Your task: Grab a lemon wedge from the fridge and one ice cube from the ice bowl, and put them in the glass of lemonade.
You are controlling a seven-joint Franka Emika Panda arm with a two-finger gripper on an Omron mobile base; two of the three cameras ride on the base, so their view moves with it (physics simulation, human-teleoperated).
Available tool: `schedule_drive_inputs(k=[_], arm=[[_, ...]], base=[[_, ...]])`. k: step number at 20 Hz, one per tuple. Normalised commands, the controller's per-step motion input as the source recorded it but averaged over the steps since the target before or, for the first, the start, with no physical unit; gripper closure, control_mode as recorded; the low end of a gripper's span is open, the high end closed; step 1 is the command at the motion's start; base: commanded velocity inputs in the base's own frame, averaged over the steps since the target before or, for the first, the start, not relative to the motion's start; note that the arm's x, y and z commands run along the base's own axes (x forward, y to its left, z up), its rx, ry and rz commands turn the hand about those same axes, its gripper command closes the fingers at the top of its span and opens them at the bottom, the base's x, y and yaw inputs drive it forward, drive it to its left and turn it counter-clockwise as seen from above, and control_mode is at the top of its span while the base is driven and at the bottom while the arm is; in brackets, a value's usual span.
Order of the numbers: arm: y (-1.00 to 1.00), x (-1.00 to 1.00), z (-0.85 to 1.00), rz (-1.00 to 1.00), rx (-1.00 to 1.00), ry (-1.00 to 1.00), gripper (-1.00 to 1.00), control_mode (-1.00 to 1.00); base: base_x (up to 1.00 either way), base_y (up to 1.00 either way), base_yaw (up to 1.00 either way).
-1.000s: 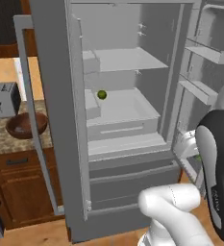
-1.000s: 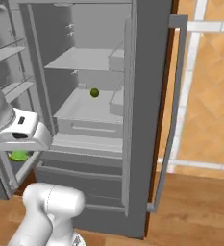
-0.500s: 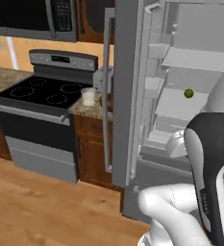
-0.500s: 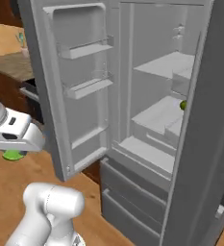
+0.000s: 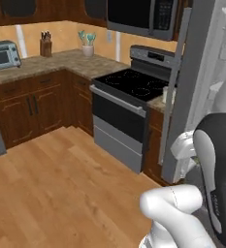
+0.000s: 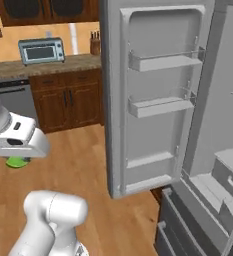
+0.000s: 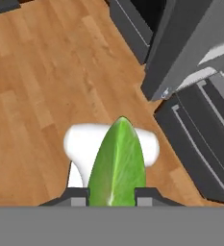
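The base has swung away from the fridge point(image 6: 153, 100), whose door hangs open. The tool point(image 7: 116, 194) pinches the lemon wedge point(image 7: 117, 163) (green, above the floor); the ice cube probably comes next.

Lemon wedge point(image 7: 117, 163) between the jaws, fridge point(image 6: 158, 100) to the right.

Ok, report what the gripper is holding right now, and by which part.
The gripper holds the lemon wedge between its fingertips, gripped at its wide end, pointed tip sticking out.
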Motion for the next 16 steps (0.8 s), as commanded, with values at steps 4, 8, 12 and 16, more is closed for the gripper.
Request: schedule_drive_inputs(k=[4,8,12,16], arm=[[0.0,0.0,0.0,0.0,0.0,0.0,1.0,1.0],[0.0,0.0,0.0,0.0,0.0,0.0,1.0,1.0],[0.0,0.0,0.0,0.0,0.0,0.0,1.0,1.0],[0.0,0.0,0.0,0.0,0.0,0.0,1.0,1.0]], base=[[0.99,0.7,0.07],[1.0,0.96,-0.22],[0.61,0.58,-0.66],[0.43,0.54,-0.76]])
